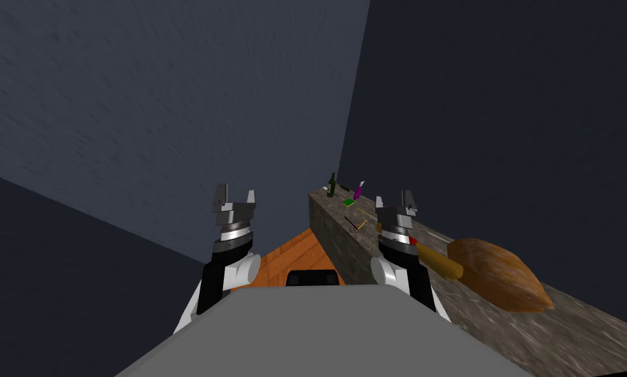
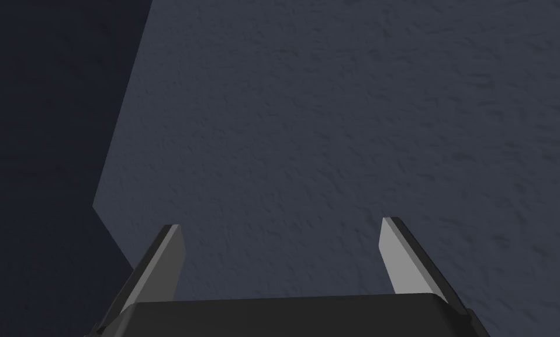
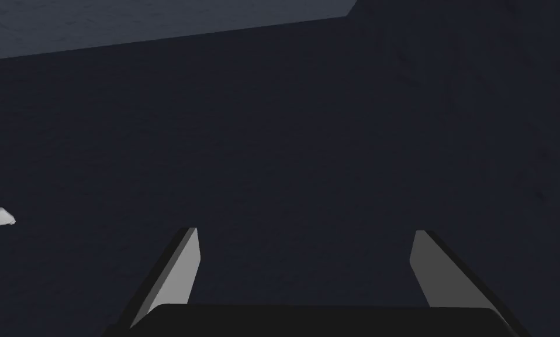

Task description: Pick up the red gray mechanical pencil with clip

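Our left end effector (image 1: 236, 194) and right end effector (image 1: 393, 199) stand with fingers apart, empty; thin pencils (image 1: 356, 224) lie on the stone surface (image 1: 567, 327).

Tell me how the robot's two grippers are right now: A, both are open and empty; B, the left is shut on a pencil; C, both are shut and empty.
A: in the wrist views the left gripper and the right gripper each stand wide open, holding nothing.
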Controlling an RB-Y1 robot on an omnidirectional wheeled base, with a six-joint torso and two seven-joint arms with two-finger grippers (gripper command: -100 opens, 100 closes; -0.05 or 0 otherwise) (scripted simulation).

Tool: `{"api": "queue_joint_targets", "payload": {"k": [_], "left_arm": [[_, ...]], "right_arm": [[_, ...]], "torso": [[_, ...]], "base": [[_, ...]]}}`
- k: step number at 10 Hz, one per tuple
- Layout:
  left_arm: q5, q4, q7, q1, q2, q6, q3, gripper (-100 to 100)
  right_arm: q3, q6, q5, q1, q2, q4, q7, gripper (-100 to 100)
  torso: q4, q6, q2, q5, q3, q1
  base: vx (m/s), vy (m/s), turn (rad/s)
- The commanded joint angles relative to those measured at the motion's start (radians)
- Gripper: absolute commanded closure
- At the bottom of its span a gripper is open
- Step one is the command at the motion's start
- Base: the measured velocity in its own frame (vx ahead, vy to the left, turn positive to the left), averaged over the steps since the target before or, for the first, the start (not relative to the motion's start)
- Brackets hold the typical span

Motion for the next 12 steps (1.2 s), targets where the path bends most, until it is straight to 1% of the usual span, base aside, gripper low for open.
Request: {"api": "queue_joint_targets", "payload": {"k": [1, 3, 5, 7, 9, 10, 12], "left_arm": [[0.0, 0.0, 0.0, 0.0, 0.0, 0.0, 0.0, 0], [0.0, 0.0, 0.0, 0.0, 0.0, 0.0, 0.0, 0], [0.0, 0.0, 0.0, 0.0, 0.0, 0.0, 0.0, 0], [0.0, 0.0, 0.0, 0.0, 0.0, 0.0, 0.0, 0], [0.0, 0.0, 0.0, 0.0, 0.0, 0.0, 0.0, 0], [0.0, 0.0, 0.0, 0.0, 0.0, 0.0, 0.0, 0], [0.0, 0.0, 0.0, 0.0, 0.0, 0.0, 0.0, 0]], "right_arm": [[0.003, -0.002, 0.007, 0.013, -0.039, 0.012, 0.011, -100], [0.008, -0.008, 0.023, 0.04, -0.101, 0.04, 0.036, -100], [0.018, -0.018, 0.045, 0.077, -0.168, 0.083, 0.07, -100], [0.033, -0.029, 0.07, 0.124, -0.236, 0.14, 0.109, -100], [0.054, -0.042, 0.097, 0.177, -0.304, 0.213, 0.15, -100], [0.054, -0.042, 0.097, 0.177, -0.311, 0.213, 0.15, -100], [0.082, -0.055, 0.123, 0.235, -0.376, 0.29, 0.19, -100]], "torso": [[0.0, 0.0, 0.0, 0.0, 0.0, 0.0], [0.001, 0.0, 0.003, 0.0, 0.002, 0.001], [0.001, 0.0, 0.006, 0.0, 0.003, 0.001], [0.001, 0.0, 0.007, 0.001, 0.004, 0.004], [0.001, 0.0, 0.005, 0.001, 0.003, 0.006], [0.001, 0.0, 0.005, 0.002, 0.003, 0.009], [0.001, 0.0, 0.003, 0.001, 0.002, 0.006]], "base": [[-0.022, 0.009, -0.021], [-0.062, 0.02, -0.039], [-0.095, 0.036, -0.023], [-0.081, 0.082, -0.009], [-0.062, 0.119, 0.015], [-0.046, 0.099, 0.002], [-0.038, 0.098, 0.044]]}}
